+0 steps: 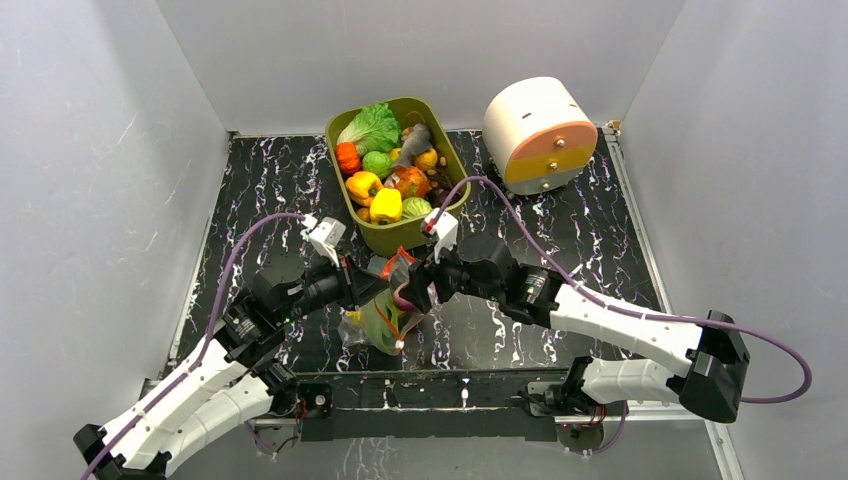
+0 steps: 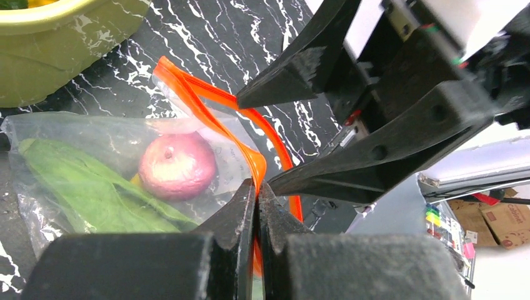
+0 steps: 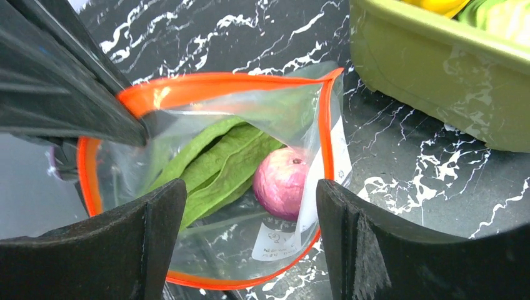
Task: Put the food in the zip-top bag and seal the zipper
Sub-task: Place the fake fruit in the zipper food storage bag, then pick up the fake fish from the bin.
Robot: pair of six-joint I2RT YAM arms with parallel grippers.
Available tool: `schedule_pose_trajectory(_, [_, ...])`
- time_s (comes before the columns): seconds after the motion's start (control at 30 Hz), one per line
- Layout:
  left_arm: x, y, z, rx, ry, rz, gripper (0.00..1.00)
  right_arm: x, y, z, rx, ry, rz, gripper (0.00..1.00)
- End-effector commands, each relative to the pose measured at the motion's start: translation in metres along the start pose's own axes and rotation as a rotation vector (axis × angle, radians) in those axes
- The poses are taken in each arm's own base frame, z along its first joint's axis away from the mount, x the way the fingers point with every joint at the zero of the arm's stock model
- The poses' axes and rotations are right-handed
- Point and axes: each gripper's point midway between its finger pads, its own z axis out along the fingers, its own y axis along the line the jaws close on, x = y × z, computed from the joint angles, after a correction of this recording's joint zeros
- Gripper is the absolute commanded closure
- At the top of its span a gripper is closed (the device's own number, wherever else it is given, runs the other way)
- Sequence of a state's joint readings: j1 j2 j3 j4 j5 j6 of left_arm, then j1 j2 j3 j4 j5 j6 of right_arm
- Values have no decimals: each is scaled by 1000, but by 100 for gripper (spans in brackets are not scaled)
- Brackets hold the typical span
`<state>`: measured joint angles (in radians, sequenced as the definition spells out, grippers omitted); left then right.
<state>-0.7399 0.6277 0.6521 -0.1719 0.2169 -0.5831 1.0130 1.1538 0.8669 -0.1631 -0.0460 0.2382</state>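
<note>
One black, white-veined marble counter (image 1: 600,250) carries everything, and two arms reach in from its near edge. At the far right a single white drum with an orange face (image 1: 538,133) lies on its side. Beside it stands one olive-green plastic tub (image 1: 400,238), heaped with glossy toy food, too crowded to count, a yellow pepper (image 1: 386,205) at the front.

Just in front of the tub, between the two arms, is the one crinkly clear zip-top bag (image 1: 385,322). Its long axis runs from the near edge toward the tub, and the mouth is along the right side, lifted and held open in a loop. Three pieces are inside: one long green vegetable (image 3: 212,162) lying along the bag's length, one round purple onion (image 3: 281,181) beside it, and one yellow piece.

The left gripper (image 2: 257,194) has its jaws pressed tight on the thin red-orange zipper strip (image 3: 206,84) at one side of the mouth. The right gripper (image 3: 250,187) hangs over the opening, jaws spread wide, gripping nothing.
</note>
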Motion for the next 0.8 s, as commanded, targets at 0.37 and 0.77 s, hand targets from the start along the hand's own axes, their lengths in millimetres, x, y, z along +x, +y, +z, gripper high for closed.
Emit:
schedule_pose_trajectory(0.37, [1,18,-12,-87,37,171,100,-119,-24,-14,248,-319,204,23])
schedule_pose_trajectory(0.77, [10,17,-18,-34,99,341,100,-173,-90,26,540,-516,352,24])
